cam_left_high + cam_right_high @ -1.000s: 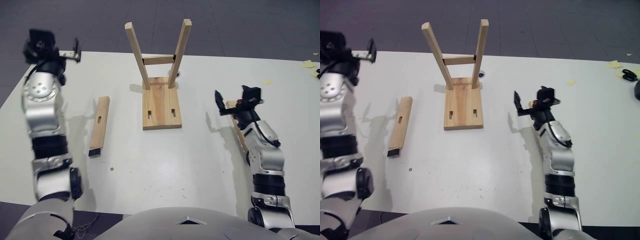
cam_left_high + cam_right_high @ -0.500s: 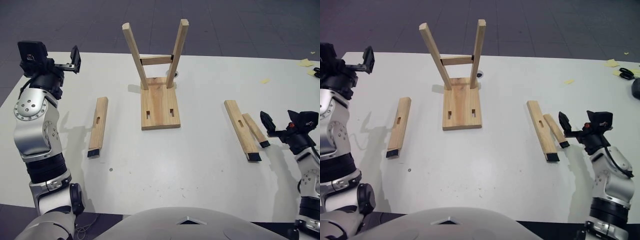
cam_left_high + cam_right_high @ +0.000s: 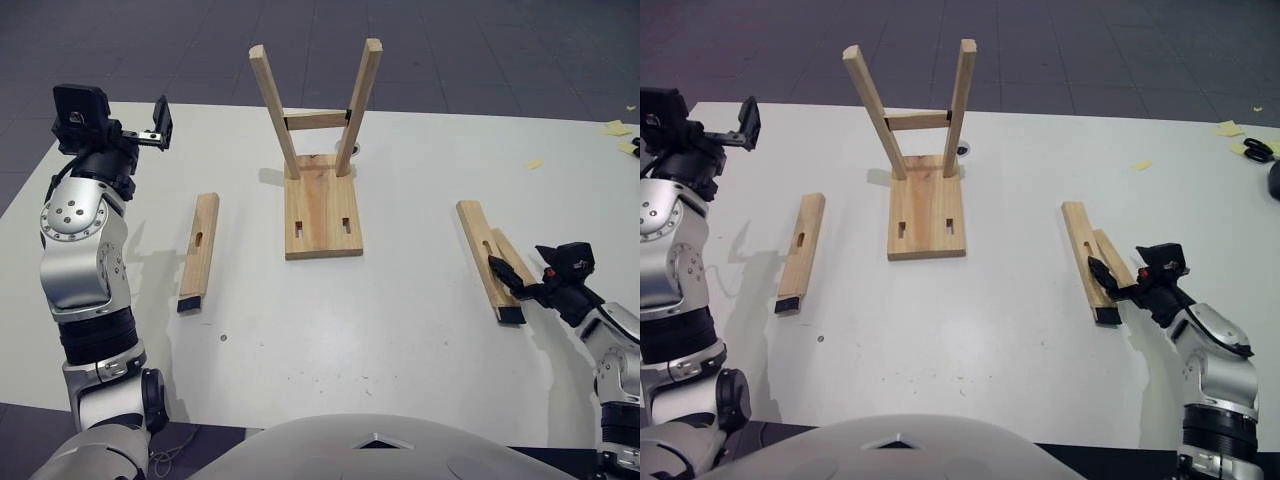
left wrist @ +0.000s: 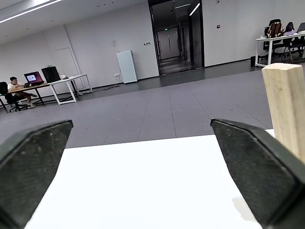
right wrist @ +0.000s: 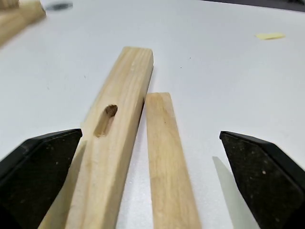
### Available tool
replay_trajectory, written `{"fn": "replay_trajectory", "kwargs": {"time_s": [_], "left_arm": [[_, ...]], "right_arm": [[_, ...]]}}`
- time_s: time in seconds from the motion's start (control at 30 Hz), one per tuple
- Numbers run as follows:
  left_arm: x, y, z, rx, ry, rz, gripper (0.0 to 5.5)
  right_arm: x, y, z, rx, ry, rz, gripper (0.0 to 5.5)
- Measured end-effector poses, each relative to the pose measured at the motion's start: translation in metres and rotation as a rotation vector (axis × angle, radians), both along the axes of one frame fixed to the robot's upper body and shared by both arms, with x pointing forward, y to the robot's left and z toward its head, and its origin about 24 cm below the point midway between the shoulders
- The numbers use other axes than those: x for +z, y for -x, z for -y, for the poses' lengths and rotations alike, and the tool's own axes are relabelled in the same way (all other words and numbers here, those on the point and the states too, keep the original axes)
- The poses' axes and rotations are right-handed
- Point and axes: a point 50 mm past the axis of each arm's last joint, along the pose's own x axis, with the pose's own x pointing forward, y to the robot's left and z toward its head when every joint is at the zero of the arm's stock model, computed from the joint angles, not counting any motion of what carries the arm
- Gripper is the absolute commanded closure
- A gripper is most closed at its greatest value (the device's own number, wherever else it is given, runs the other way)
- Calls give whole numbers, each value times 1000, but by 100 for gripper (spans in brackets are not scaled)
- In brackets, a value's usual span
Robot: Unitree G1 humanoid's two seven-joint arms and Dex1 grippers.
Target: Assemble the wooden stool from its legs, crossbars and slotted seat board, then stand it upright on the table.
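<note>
The slotted seat board [image 3: 322,215] lies flat mid-table. Two legs [image 3: 273,110] [image 3: 359,105] stand in its far slots, joined by a crossbar [image 3: 316,120]. A loose slotted leg [image 3: 199,250] lies to the left. Another loose leg [image 3: 484,255] and a thin crossbar [image 3: 513,262] lie side by side on the right. My right gripper [image 3: 512,281] is open at their near ends; the right wrist view shows the leg [image 5: 112,143] and crossbar [image 5: 167,157] between its fingers [image 5: 38,176]. My left gripper [image 3: 160,122] is raised over the far left corner, open and empty, its fingers [image 4: 28,167] wide apart.
Yellow scraps [image 3: 617,127] and scissors [image 3: 1258,148] lie at the table's far right. A small dark ring [image 3: 357,148] sits behind the standing legs. The white table [image 3: 400,330] has bare room in front of the seat board.
My right arm pulled away from over the right-hand pieces, swung out to the right, then came back low to their near ends. The left gripper stayed raised, shifting only slightly.
</note>
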Motion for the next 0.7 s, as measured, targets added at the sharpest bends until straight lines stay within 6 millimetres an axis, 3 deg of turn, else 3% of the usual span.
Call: {"fn": "replay_trajectory", "kwargs": {"time_s": [0.17, 0.37, 0.6, 0.7], "left_arm": [[-3, -2, 0, -8, 2, -14, 12], [-4, -1, 1, -6, 0, -13, 12], [-6, -1, 4, -13, -15, -22, 12], [-6, -1, 4, -11, -22, -22, 10]], "right_arm": [[12, -3, 12, -67, -69, 50, 10], [-1, 7, 29, -86, 57, -56, 10], [-11, 7, 28, -15, 142, -127, 10], [-10, 7, 28, 26, 182, -149, 56]]}}
